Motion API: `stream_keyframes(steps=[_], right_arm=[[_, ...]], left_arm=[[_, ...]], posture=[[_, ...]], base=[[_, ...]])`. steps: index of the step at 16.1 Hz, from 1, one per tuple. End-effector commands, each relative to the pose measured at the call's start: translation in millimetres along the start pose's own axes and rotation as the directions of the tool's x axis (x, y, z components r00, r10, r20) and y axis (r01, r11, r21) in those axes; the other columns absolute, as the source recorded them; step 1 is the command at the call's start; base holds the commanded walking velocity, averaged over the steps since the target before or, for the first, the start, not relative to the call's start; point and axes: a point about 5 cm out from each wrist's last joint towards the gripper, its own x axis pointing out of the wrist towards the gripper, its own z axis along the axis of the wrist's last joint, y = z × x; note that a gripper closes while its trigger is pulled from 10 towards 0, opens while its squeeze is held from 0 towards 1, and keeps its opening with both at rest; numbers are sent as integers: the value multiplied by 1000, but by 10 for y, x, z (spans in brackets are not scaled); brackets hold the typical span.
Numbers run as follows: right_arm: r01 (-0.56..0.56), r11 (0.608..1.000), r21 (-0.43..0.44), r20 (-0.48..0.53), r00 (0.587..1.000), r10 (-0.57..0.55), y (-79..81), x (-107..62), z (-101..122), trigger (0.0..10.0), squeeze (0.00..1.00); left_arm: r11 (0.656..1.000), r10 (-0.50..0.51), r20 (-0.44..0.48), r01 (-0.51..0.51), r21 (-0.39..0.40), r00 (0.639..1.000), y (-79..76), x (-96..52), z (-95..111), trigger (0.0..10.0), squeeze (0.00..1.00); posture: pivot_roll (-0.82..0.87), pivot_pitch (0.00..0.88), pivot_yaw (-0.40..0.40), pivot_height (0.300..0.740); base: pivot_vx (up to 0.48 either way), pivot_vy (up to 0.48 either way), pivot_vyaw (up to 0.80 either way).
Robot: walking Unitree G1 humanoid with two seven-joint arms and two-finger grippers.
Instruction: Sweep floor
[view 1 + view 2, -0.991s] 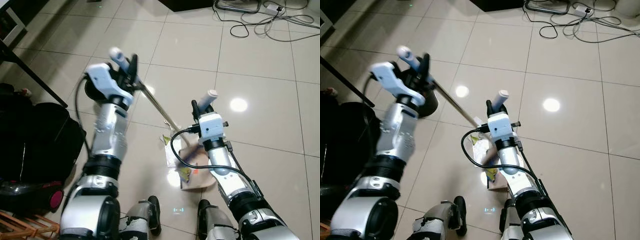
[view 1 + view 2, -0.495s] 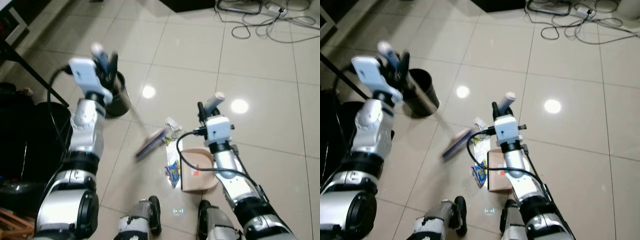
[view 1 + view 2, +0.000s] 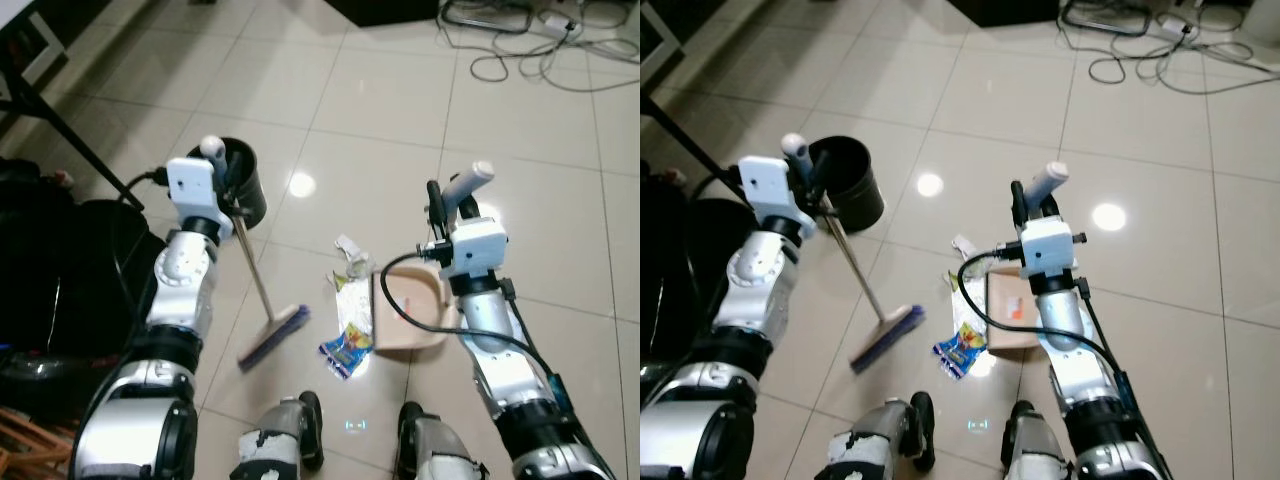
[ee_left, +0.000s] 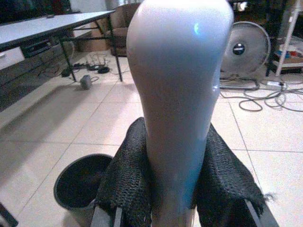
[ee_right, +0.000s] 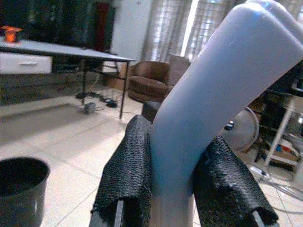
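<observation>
Because the litter point(image 3: 350, 315) is lying between brush and pan, the broom head point(image 3: 272, 335) should be dragging low and steady rightward toward the dustpan point(image 3: 408, 316), I'd judge. The left gripper point(image 3: 222, 172) is clamping the broom handle point(image 3: 252, 275), forearm raised near the black bin point(image 3: 243, 190). The right gripper point(image 3: 447, 200) is gripping the dustpan's handle, arm angling floorward.

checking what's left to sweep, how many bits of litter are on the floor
3: a crumpled white scrap, a pale wrapper beside the dustpan, and a blue-yellow packet below it. More may hide under them.
</observation>
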Motion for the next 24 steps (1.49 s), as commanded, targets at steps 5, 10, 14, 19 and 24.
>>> stream_keyframes(steps=[5,10,14,19,24], right_arm=[[-70,996,-62,-40,997,67,61,-137,-63,10000,0],[-83,997,-7,-99,992,82,414,-173,-176,10000,0],[-80,997,20,-134,988,82,592,-143,-201,10000,0],[-24,999,40,-142,989,29,628,-74,-191,10000,0],[20,996,92,-168,986,-4,665,-30,-187,10000,0]], left_arm=[[996,85,-14,-85,2,996,54,-110,-100,10000,0],[980,187,-35,-189,-62,982,5,-195,-231,10000,0],[970,215,-82,-223,-95,973,-90,-217,-339,10000,0],[942,271,-154,-294,-161,950,-198,-224,-450,10000,0],[874,265,-142,-300,-382,954,-452,-53,-312,10000,0]], posture=[[117,237,135,740],[125,244,132,740],[116,246,137,740],[90,268,141,740],[81,249,138,740]], base=[[0,0,0],[0,0,0],[0,0,0],[0,0,0],[0,0,0]])
